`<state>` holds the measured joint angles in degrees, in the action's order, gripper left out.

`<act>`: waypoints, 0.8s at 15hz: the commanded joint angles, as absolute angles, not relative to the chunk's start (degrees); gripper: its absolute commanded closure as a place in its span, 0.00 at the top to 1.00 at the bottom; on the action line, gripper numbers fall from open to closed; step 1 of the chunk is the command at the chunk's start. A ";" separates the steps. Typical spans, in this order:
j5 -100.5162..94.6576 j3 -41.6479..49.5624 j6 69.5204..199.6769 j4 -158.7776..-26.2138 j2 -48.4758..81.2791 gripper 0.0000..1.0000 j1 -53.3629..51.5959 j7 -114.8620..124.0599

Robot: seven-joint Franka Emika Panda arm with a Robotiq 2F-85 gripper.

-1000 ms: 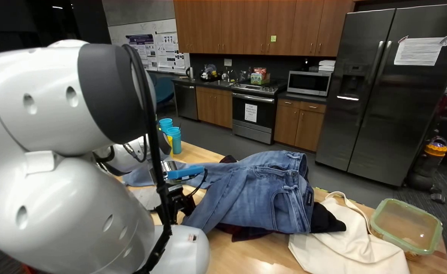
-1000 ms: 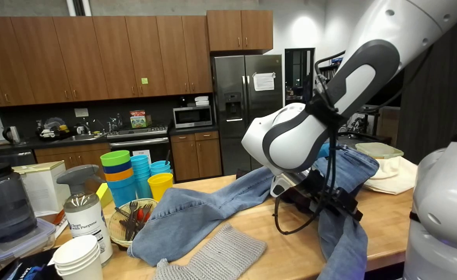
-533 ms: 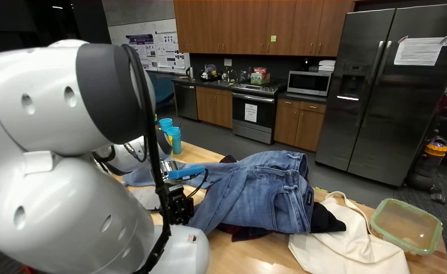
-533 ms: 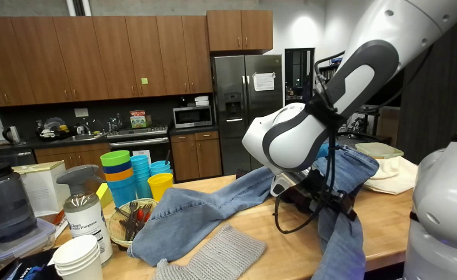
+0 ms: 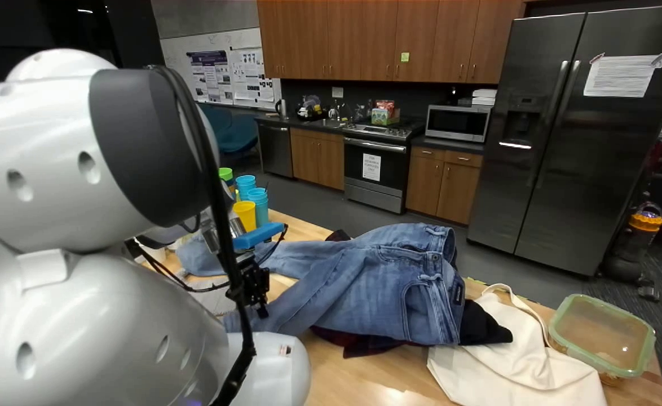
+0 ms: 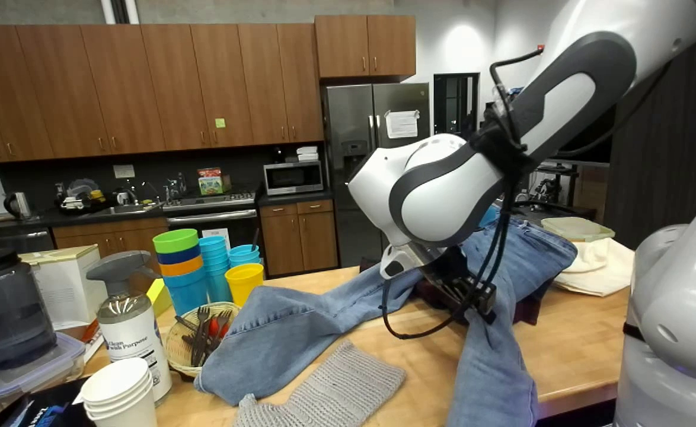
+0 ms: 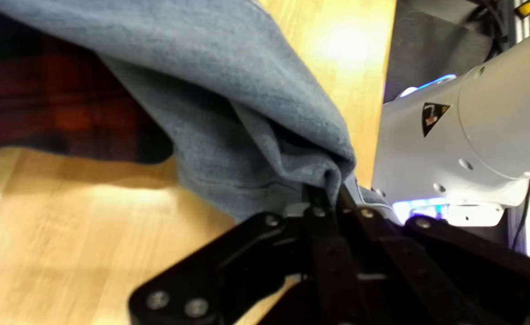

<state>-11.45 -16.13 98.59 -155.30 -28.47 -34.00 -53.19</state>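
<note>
Blue jeans (image 5: 387, 282) lie spread over the table in both exterior views, the waistband at the far end from the arm. One jeans leg (image 6: 493, 367) hangs over the table's front edge in an exterior view. My gripper (image 7: 332, 195) is shut on a bunched fold of this leg; the denim tucks in between its black fingers in the wrist view. From outside, the gripper (image 5: 260, 307) is seen just above the leg, its tips partly hidden by cloth and cable. Beneath the jeans a dark red plaid cloth (image 7: 66, 104) shows.
Beyond the waistband lie a cream tote bag (image 5: 511, 355) and a green-lidded glass container (image 5: 601, 338). A grey knitted cloth (image 6: 342, 382), a cutlery basket (image 6: 176, 350), a yellow cup (image 6: 245, 283) and a spray bottle (image 6: 137, 344) stand or lie about. My robot's base (image 7: 445, 135) is close by the edge.
The gripper has closed on the denim and moved left and slightly up in both exterior views. The held leg has shifted left with it; the waistband stays put.
</note>
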 commanded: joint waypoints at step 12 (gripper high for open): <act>-20.47 -19.85 117.99 -144.22 -30.07 0.01 -35.10 -41.15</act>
